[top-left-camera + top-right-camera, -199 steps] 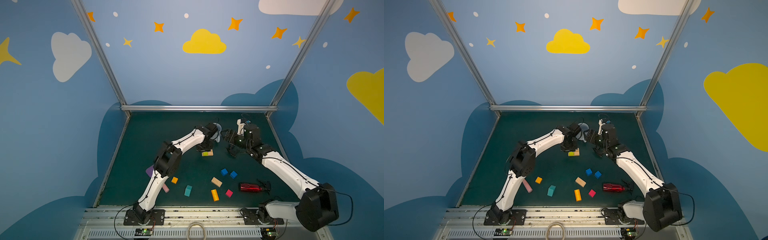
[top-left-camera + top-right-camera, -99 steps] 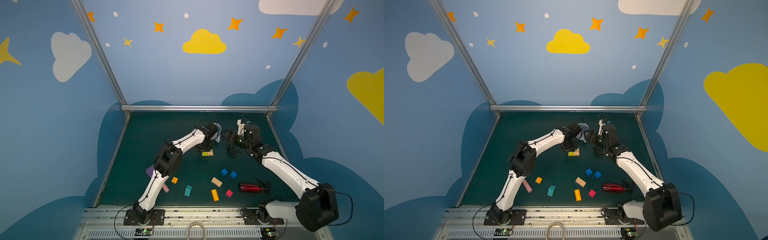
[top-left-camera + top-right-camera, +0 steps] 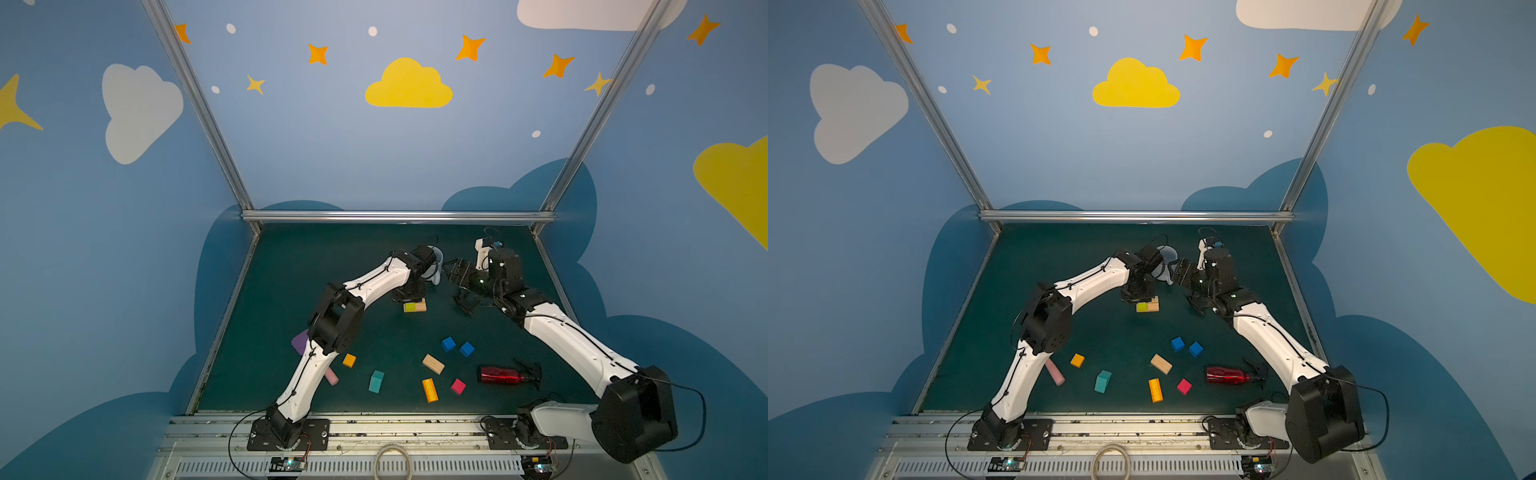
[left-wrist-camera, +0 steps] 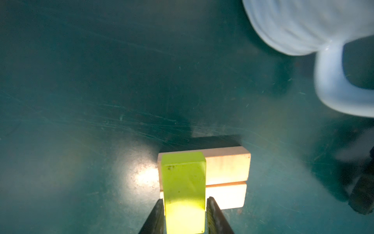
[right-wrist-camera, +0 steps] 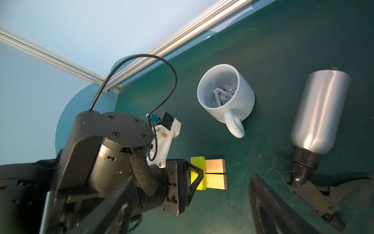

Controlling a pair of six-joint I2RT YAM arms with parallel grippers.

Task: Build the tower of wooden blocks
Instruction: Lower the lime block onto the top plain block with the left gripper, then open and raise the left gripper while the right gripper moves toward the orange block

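Observation:
Two tan bars (image 4: 226, 168) lie side by side on the green mat, and a yellow-green bar (image 4: 183, 182) lies across their one end. My left gripper (image 4: 184, 199) straddles that bar from above; its fingers stand close on either side, with a thin gap showing on one side. In both top views this small stack (image 3: 414, 306) (image 3: 1147, 307) sits mid-table under the left gripper (image 3: 409, 296). My right gripper (image 3: 451, 270) hovers open and empty to the right of it, near the mug. Loose wood blocks lie nearer the front: two blue cubes (image 3: 448, 344), a tan bar (image 3: 433, 364), an orange bar (image 3: 429, 390), a pink cube (image 3: 458, 386), a teal piece (image 3: 376, 381), an orange cube (image 3: 349, 360).
A white mug (image 5: 226, 95) stands just behind the stack. A silver spray bottle (image 5: 319, 113) lies right of it, under the right arm. A red bottle (image 3: 500, 375) lies at the front right. A purple spatula (image 3: 300, 341) with a pink handle lies under the left arm.
The left gripper's fingers have eased slightly apart around the yellow-green bar. Both arms and all blocks stay where they were.

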